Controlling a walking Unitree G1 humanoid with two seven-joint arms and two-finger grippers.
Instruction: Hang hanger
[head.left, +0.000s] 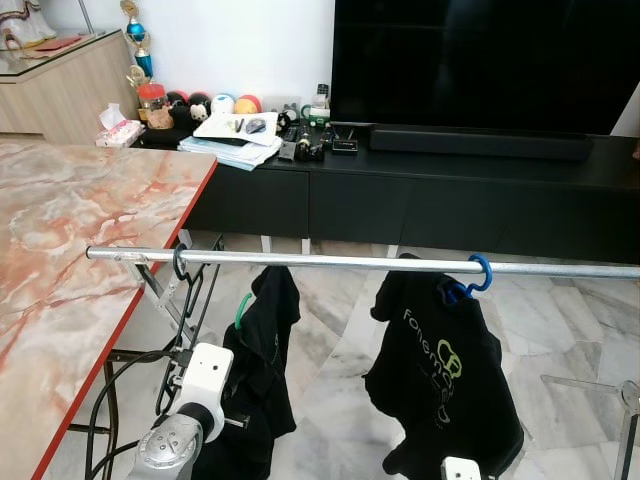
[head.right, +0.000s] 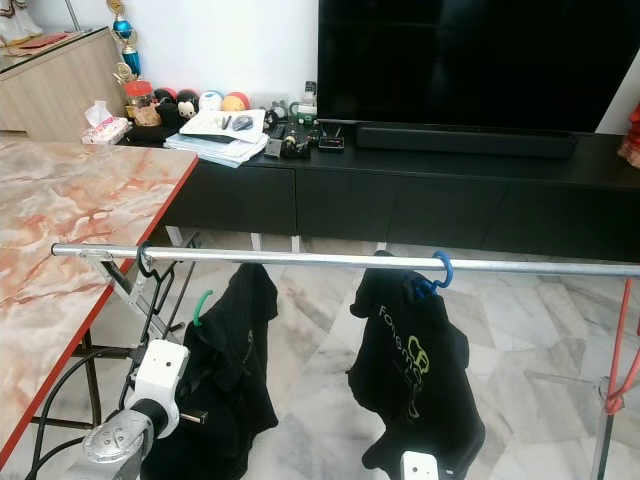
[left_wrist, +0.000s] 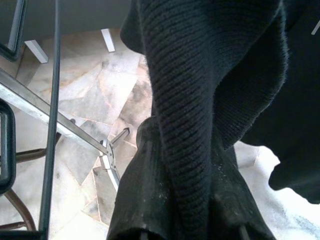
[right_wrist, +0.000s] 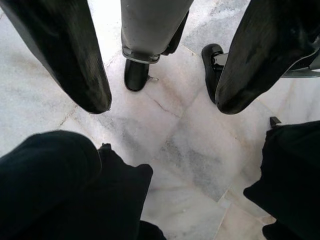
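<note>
A metal rail (head.left: 360, 262) runs across in front of me. On its right part hangs a black printed shirt (head.left: 440, 380) by a blue hanger hook (head.left: 478, 275). A black hanger (head.left: 183, 270) hooks over the rail's left end. Below the rail, between them, a dark garment (head.left: 268, 370) on a green hanger (head.left: 243, 310) is held up by my left arm (head.left: 200, 385). My left gripper (left_wrist: 185, 135) is shut on the garment's knitted fabric (left_wrist: 190, 75). My right gripper (right_wrist: 162, 102) hangs open over the marble floor (right_wrist: 180, 145).
A marble-topped table (head.left: 70, 260) with a red edge stands close on the left. Behind the rail is a low black TV cabinet (head.left: 450, 200) with clutter on it. The rack's legs (head.left: 170, 305) and cables (head.left: 110, 390) are beside my left arm. My feet (right_wrist: 137, 75) are below.
</note>
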